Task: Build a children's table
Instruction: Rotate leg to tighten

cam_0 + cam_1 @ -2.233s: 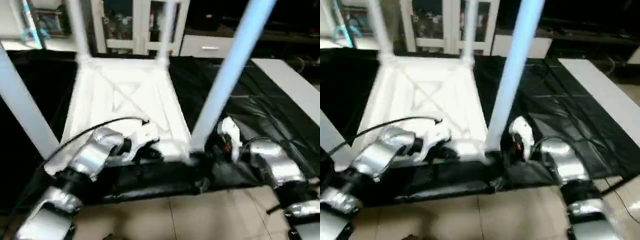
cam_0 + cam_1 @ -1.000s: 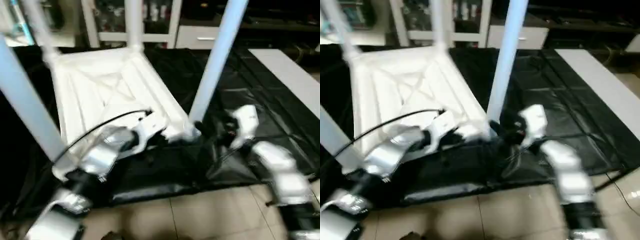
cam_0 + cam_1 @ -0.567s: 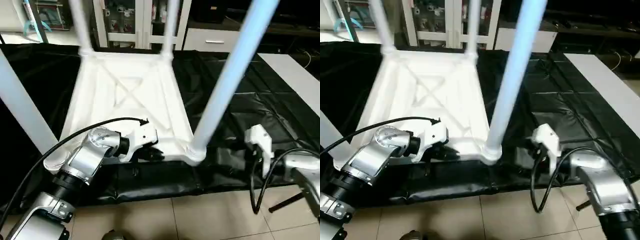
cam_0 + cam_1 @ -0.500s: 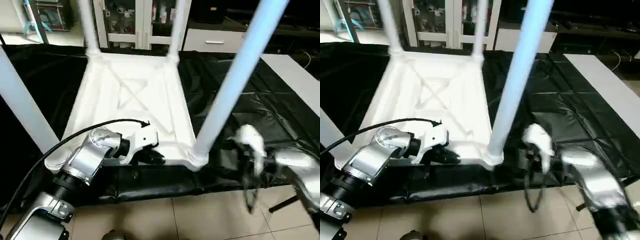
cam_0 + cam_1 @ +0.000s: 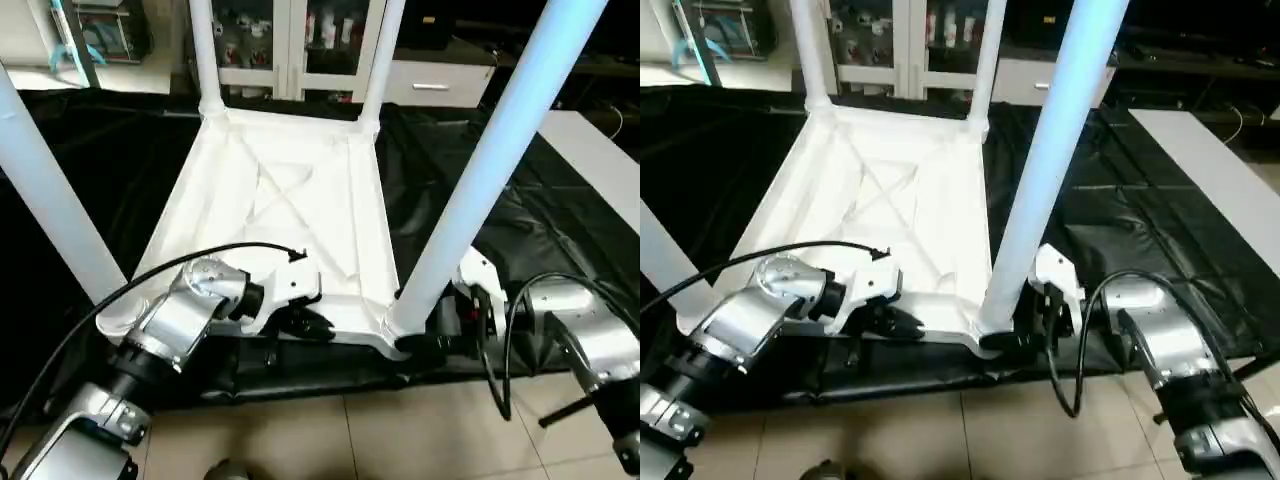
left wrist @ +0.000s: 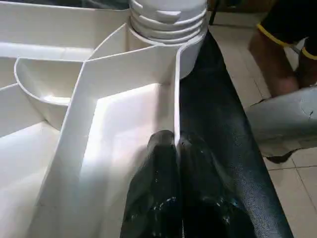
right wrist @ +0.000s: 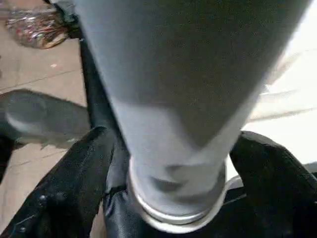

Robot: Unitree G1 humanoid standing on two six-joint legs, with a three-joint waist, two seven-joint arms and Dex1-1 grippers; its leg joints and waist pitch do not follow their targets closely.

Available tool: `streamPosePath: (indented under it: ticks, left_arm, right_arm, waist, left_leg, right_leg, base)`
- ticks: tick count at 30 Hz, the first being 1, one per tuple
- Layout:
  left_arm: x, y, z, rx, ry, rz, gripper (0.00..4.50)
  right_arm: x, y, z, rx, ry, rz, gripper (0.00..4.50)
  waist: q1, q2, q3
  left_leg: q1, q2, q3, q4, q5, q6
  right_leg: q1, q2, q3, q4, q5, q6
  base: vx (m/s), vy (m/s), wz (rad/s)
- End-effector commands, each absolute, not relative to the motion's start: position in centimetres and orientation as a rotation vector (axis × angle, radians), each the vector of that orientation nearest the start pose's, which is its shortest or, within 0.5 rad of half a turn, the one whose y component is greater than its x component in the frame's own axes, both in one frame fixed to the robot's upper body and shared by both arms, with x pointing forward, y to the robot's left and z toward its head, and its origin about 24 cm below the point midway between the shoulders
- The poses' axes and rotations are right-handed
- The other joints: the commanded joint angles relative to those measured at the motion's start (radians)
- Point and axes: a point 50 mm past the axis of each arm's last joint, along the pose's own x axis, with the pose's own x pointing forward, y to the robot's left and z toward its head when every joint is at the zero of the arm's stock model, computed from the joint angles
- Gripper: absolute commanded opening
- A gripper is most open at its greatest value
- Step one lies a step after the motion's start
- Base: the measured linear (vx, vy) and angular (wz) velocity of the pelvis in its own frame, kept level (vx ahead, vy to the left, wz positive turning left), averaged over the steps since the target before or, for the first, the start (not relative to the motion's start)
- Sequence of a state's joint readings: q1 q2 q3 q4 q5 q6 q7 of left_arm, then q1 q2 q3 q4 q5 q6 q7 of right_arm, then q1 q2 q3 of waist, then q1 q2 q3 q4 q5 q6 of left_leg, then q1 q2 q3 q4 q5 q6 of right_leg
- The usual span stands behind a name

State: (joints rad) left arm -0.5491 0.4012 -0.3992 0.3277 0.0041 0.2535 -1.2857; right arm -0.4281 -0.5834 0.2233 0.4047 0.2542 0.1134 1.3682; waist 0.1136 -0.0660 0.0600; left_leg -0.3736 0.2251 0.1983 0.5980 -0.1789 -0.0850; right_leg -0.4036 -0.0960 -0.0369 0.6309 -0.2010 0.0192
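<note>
Children's table [image 5: 290,215] upside down, legs up, long axis running away, left jaws clenched on rim, right jaws astride near leg [image 5: 1045,160]

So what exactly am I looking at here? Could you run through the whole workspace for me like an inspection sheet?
Surface: work table draped in black cloth, over a tiled floor.
Job's things: children's table lies upside down, X-ribbed underside up, four white legs standing up from its corners.
Clutter: nothing seen.
Grippers: left gripper shut on the tabletop's near rim; right gripper has one black finger on each side of the base of the near right leg.
Cables: a black cable arcs over the left forearm; another loops by the right wrist.
Surroundings: white cabinets behind; a white board on the right.
</note>
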Motion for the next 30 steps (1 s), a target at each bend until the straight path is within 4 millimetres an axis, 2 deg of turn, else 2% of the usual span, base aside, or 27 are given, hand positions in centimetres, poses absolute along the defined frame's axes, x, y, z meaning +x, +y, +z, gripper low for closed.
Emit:
streamPosePath:
  ticks: [1, 3, 5, 7, 9, 15, 19, 20, 22, 23, 24, 25, 26, 27, 28, 29, 30]
  left_arm:
    - [29.5, 9.8, 7.2, 0.47, 0.425, -1.58, 0.0]
    - [29.6, 9.8, 7.2, 0.473, 0.424, -1.578, 0.0]
    - [29.6, 9.7, 7.1, 0.473, 0.426, -1.577, 0.0]
    - [29.6, 9.6, 7.0, 0.472, 0.428, -1.576, 0.0]
    - [29.6, 9.3, 6.9, 0.463, 0.426, -1.574, 0.0]
    - [29.7, 9.2, 6.9, 0.47, 0.425, -1.569, 0.0]
    - [29.9, 9.4, 6.7, 0.472, 0.416, -1.528, 0.0]
    - [30.2, 9.3, 6.6, 0.469, 0.424, -1.489, 0.0]
    - [31.1, 9.1, 6.5, 0.448, 0.423, -1.385, 0.0]
    - [31.9, 8.6, 6.5, 0.403, 0.417, -1.287, 0.0]
    - [32.3, 8.3, 6.5, 0.394, 0.41, -1.242, 0.0]
    - [32.3, 8.3, 6.5, 0.394, 0.41, -1.242, 0.0]
    - [32.7, 8.0, 6.6, 0.384, 0.404, -1.192, 0.0]
    - [33.2, 7.3, 6.7, 0.362, 0.411, -1.12, 0.0]
    - [33.6, 7.0, 6.8, 0.347, 0.407, -1.066, 0.0]
    - [33.8, 6.8, 6.9, 0.34, 0.406, -1.042, 0.0]
    - [34.3, 6.5, 7.1, 0.333, 0.403, -0.978, 0.0]
  right_arm:
    - [28.8, -18.9, 6.6, -0.27, 0.398, 1.42, 3.61]
    - [28.9, -18.9, 6.4, -0.286, 0.413, 1.433, 3.54]
    - [28.9, -18.9, 6.1, -0.311, 0.43, 1.447, 3.24]
    - [29.0, -18.9, 5.9, -0.316, 0.434, 1.447, 3.14]
    - [29.2, -18.8, 5.9, -0.321, 0.433, 1.454, 2.81]
    - [29.5, -18.5, 5.6, -0.329, 0.427, 1.468, 2.64]
    - [29.5, -18.1, 5.1, -0.234, 0.397, 1.425, 2.62]
    - [29.7, -18.1, 4.9, -0.195, 0.383, 1.365, 2.62]
    - [30.3, -18.1, 4.3, -0.145, 0.37, 1.223, 2.62]
    - [30.9, -18.2, 3.5, -0.1, 0.376, 1.068, 2.61]
    - [31.2, -18.2, 3.2, -0.075, 0.376, 1.0, 2.61]
    - [31.2, -18.2, 3.2, -0.075, 0.376, 1.0, 2.61]
    - [31.6, -17.9, 3.0, -0.047, 0.366, 0.918, 2.61]
    - [32.2, -17.3, 2.8, 0.005, 0.345, 0.797, 2.61]
    - [32.6, -16.7, 2.8, 0.023, 0.331, 0.744, 2.61]
    - [32.8, -16.4, 2.8, 0.031, 0.325, 0.724, 2.61]
    - [33.3, -15.7, 2.8, 0.032, 0.313, 0.65, 2.61]
  waist:
    - [-0.005, -0.01, -0.072]
    - [-0.006, -0.01, -0.072]
    - [-0.006, -0.006, -0.072]
    - [-0.006, -0.008, -0.072]
    - [-0.005, -0.015, -0.072]
    - [-0.004, -0.016, -0.071]
    - [-0.009, -0.014, -0.069]
    - [-0.011, -0.01, -0.069]
    - [-0.013, -0.014, -0.067]
    - [-0.02, -0.012, -0.064]
    - [-0.022, -0.011, -0.064]
    - [-0.029, -0.016, -0.068]
    - [-0.033, -0.018, -0.069]
    - [-0.04, -0.017, -0.07]
    - [-0.038, -0.018, -0.071]
    - [-0.047, -0.02, -0.075]
    - [-0.046, -0.02, -0.076]
  left_leg:
    - [0.018, 0.008, 0.002, -0.061, -0.134, 0.065]
    - [0.018, 0.008, 0.002, -0.062, -0.141, 0.061]
    - [0.019, 0.007, 0.001, -0.062, -0.151, 0.054]
    - [0.019, 0.008, 0.001, -0.062, -0.154, 0.053]
    - [0.018, 0.008, 0.002, -0.062, -0.153, 0.056]
    - [0.018, 0.009, 0.0, -0.062, -0.163, 0.057]
    - [0.019, 0.008, -0.001, -0.066, -0.193, 0.043]
    - [0.02, 0.008, -0.001, -0.067, -0.2, 0.04]
    - [0.02, 0.007, -0.002, -0.07, -0.224, 0.026]
    - [0.025, 0.005, -0.003, -0.074, -0.264, -0.003]
    - [0.025, 0.004, -0.005, -0.075, -0.279, -0.015]
    - [0.022, 0.003, -0.009, -0.076, -0.293, -0.03]
    - [0.015, 0.001, -0.012, -0.076, -0.286, -0.033]
    - [0.008, 0.002, -0.014, -0.079, -0.266, -0.038]
    - [0.012, 0.001, -0.015, -0.078, -0.266, -0.037]
    - [0.011, -0.002, -0.013, -0.074, -0.259, -0.028]
    - [0.012, -0.001, -0.012, -0.072, -0.251, -0.023]
  right_leg:
    - [0.042, -0.033, 0.025, -0.062, -0.071, -0.259]
    - [0.042, -0.034, 0.025, -0.063, -0.085, -0.257]
    - [0.041, -0.033, 0.024, -0.064, -0.092, -0.256]
    - [0.041, -0.033, 0.025, -0.064, -0.087, -0.259]
    - [0.042, -0.033, 0.025, -0.063, -0.087, -0.259]
    - [0.04, -0.036, 0.024, -0.066, -0.123, -0.253]
    - [0.038, -0.034, 0.024, -0.071, -0.155, -0.241]
    - [0.037, -0.033, 0.025, -0.071, -0.158, -0.24]
    - [0.037, -0.034, 0.024, -0.077, -0.195, -0.23]
    - [0.031, -0.032, 0.024, -0.085, -0.263, -0.213]
    - [0.033, -0.034, 0.023, -0.087, -0.293, -0.204]
    - [0.035, -0.037, 0.02, -0.091, -0.336, -0.184]
    - [0.041, -0.038, 0.019, -0.09, -0.342, -0.172]
    - [0.041, -0.037, 0.02, -0.087, -0.328, -0.161]
    - [0.039, -0.036, 0.017, -0.09, -0.33, -0.158]
    - [0.039, -0.035, 0.017, -0.092, -0.314, -0.163]
    - [0.038, -0.035, 0.017, -0.091, -0.302, -0.166]
  base:
    - [0.0, 0.0, 0.0]
    - [0.0, 0.0, 0.0]
    - [0.0, 0.0, 0.0]
    - [0.0, 0.0, 0.0]
    - [0.0, 0.0, 0.0]
    - [0.0, 0.0, 0.0]
    - [0.0, 0.0, 0.0]
    - [0.0, 0.0, 0.0]
    - [0.0, 0.0, 0.0]
    - [0.0, 0.0, 0.0]
    - [0.0, 0.0, 0.0]
    - [0.0, 0.0, 0.0]
    - [0.0, 0.0, 0.0]
    - [0.0, 0.0, 0.0]
    - [0.0, 0.0, 0.0]
    - [0.0, 0.0, 0.0]
    - [0.0, 0.0, 0.0]
